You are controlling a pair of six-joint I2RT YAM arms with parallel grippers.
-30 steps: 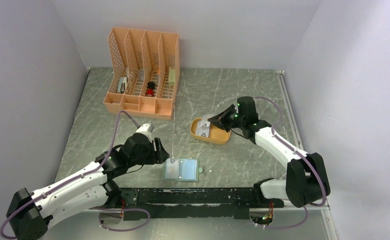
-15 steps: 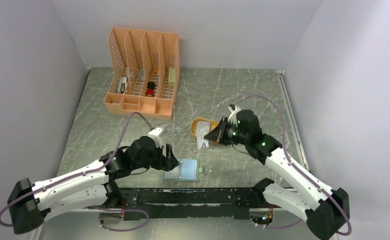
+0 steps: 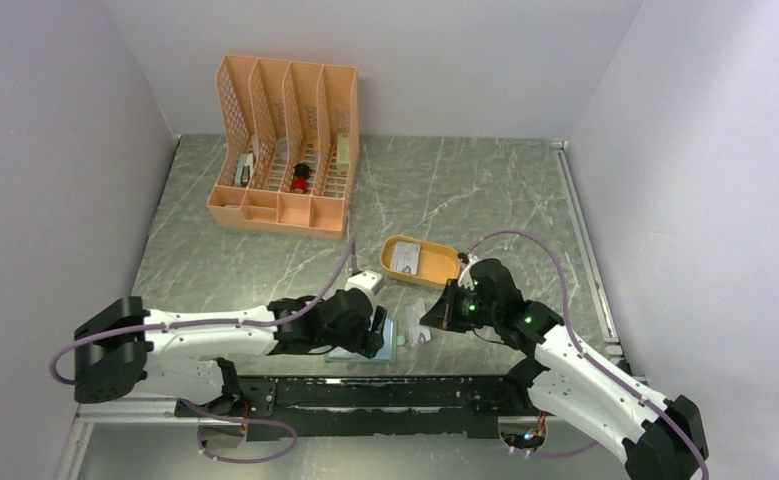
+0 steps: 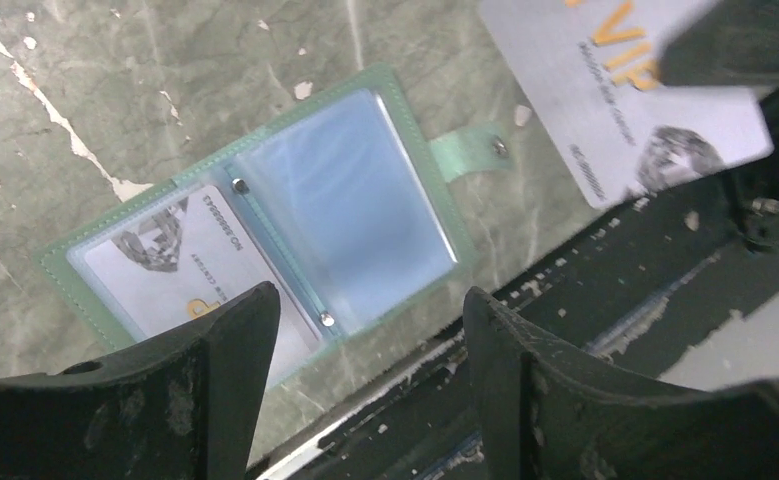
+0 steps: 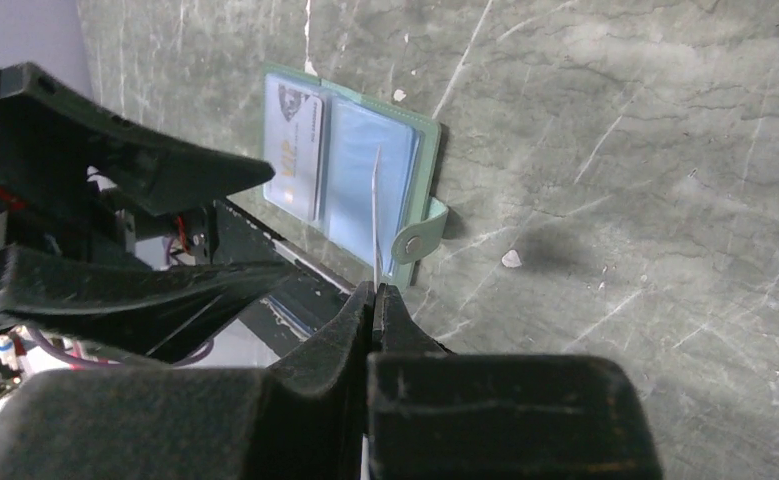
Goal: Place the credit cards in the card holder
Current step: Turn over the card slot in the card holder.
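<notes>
1. Right gripper, shut on a card, holds it just beside the holder, lying open at 6 o'clock
2. Left gripper gapes empty above
3. Next: tuck card into empty sleeve

Card holder at the near edge, one card in it, tray behind, organizer back left.
</notes>
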